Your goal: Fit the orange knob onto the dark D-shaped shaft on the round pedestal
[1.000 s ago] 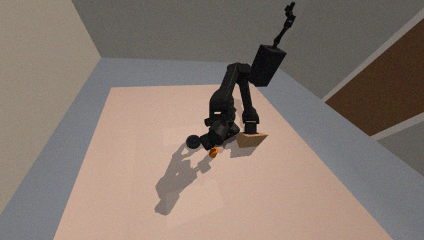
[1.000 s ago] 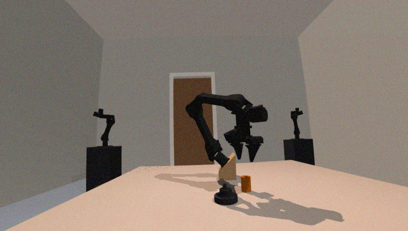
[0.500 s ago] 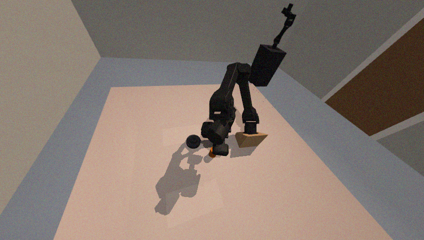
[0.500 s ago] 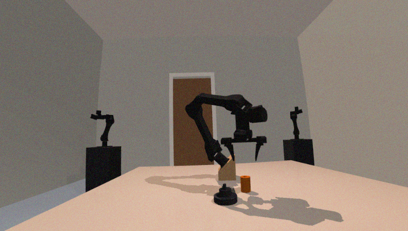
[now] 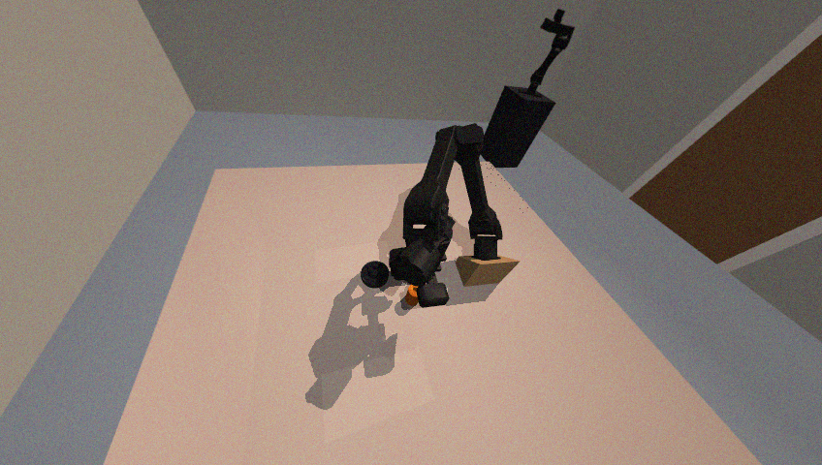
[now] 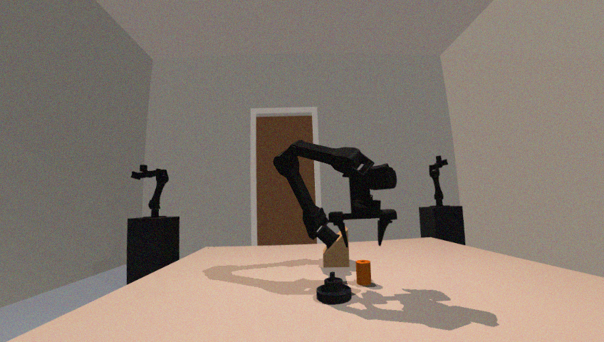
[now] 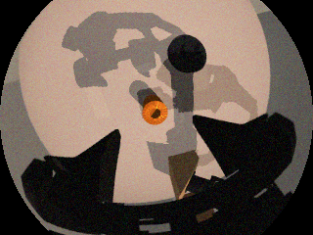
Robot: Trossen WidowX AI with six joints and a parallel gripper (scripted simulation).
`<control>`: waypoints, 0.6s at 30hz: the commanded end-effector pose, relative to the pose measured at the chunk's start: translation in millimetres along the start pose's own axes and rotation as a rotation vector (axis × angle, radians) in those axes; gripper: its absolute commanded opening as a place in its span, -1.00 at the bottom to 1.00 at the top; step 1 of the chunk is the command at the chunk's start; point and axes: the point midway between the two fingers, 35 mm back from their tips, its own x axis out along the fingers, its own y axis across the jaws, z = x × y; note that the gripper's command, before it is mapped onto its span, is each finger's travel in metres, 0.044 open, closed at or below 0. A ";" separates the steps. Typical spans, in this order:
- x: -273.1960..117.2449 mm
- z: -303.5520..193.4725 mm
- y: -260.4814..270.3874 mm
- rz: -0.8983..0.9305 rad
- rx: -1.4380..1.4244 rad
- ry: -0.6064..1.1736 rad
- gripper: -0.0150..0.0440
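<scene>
The orange knob point(image 5: 411, 295) point(image 6: 362, 273) point(image 7: 161, 119) stands upright on the table, its hole facing up. In the top view the gripper partly hides it. The dark round pedestal point(image 5: 374, 274) point(image 6: 333, 295) point(image 7: 187, 54) stands a short way from the knob, with its thin shaft point(image 6: 332, 275) pointing up and bare. The shaft's flat side cannot be made out. My gripper point(image 6: 363, 245) point(image 7: 156, 125) is open and empty, pointing down above the knob. In the wrist view the knob appears between and slightly beyond the fingertips.
The arm's wooden wedge base point(image 5: 487, 271) point(image 6: 336, 255) stands behind the knob on the table point(image 5: 548, 374) point(image 6: 169, 313). Two other small arms on black stands point(image 6: 152, 249) point(image 6: 441, 222) are beyond the table. The arm's shadow falls around the knob and pedestal.
</scene>
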 end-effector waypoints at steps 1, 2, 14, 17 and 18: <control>12.0 -1.7 -2.3 -0.010 -0.007 0.005 1.00; 13.2 -1.7 -2.3 -0.010 -0.007 0.005 1.00; 34.3 -1.1 -2.2 -0.010 -0.007 0.005 1.00; 39.1 -0.7 -2.1 -0.010 -0.007 0.005 1.00; 40.7 -0.6 -2.0 -0.010 -0.007 0.005 1.00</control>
